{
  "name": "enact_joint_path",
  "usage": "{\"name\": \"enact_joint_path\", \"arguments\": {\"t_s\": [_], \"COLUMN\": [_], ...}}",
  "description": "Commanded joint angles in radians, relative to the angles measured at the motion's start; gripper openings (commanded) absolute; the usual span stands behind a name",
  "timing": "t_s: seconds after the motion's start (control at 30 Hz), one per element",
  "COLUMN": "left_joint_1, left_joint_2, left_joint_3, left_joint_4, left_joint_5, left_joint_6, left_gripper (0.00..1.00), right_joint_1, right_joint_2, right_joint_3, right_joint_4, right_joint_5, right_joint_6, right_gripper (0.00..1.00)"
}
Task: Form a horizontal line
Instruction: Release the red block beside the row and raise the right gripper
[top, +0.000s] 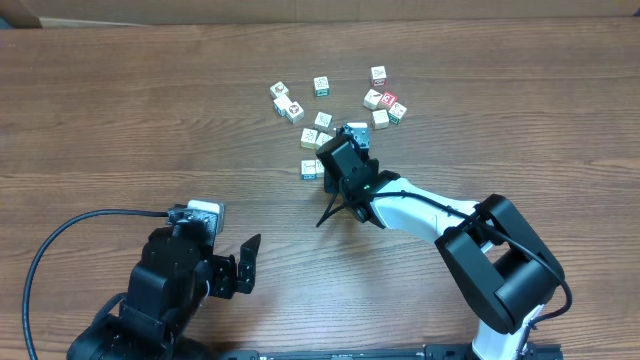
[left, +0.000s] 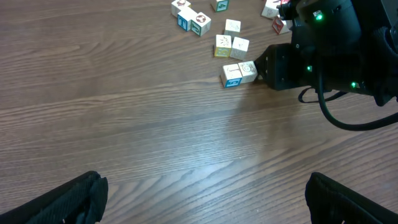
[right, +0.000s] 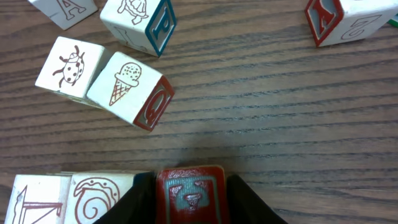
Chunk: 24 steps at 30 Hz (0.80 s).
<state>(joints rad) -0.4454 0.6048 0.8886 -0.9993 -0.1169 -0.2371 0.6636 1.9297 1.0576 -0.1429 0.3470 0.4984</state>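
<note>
A short row of two cream cubes (right: 68, 198) lies edge to edge on the table; it also shows in the overhead view (top: 309, 169) and the left wrist view (left: 239, 73). My right gripper (right: 190, 208) is shut on a red-faced cube (right: 189, 186), held down at the table right beside the row's right end. In the overhead view the right gripper (top: 332, 168) covers that cube. My left gripper (top: 243, 266) is open and empty near the front left, far from the cubes; its fingers (left: 202, 199) frame bare wood.
Several loose cubes lie scattered beyond the row (top: 385, 103). Closest to the right gripper are an ice-cream cube (right: 130, 90) and a ladybird cube (right: 67, 65). A black cable (top: 60, 240) loops at the left arm.
</note>
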Motion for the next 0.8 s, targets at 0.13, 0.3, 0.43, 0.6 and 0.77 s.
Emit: {"name": "enact_joint_path", "arguments": {"t_s": [0.13, 0.3, 0.43, 0.6, 0.77], "left_joint_1": [-0.006, -0.006, -0.006, -0.006, -0.006], "left_joint_2": [-0.007, -0.007, -0.007, -0.007, -0.007], "left_joint_3": [-0.004, -0.004, -0.004, -0.004, -0.004], "left_joint_4": [0.002, 0.002, 0.002, 0.002, 0.002], "left_joint_5": [-0.013, -0.013, -0.013, -0.013, -0.013], "left_joint_6": [-0.014, -0.014, -0.014, -0.014, -0.014], "left_gripper": [1.00, 1.00, 0.99, 1.00, 1.00], "right_joint_1": [0.005, 0.004, 0.003, 0.000, -0.023], "right_joint_2": [0.012, 0.012, 0.012, 0.012, 0.012], "right_joint_3": [-0.004, -0.002, 0.020, 0.060, 0.084], "right_joint_4": [0.008, 0.008, 0.007, 0.004, 0.000], "right_joint_5": [0.000, 0.013, 0.019, 0.043, 0.046], "right_joint_6": [-0.002, -0.002, -0.038, -0.062, -0.061], "right_gripper": [0.36, 0.36, 0.37, 0.38, 0.40]}}
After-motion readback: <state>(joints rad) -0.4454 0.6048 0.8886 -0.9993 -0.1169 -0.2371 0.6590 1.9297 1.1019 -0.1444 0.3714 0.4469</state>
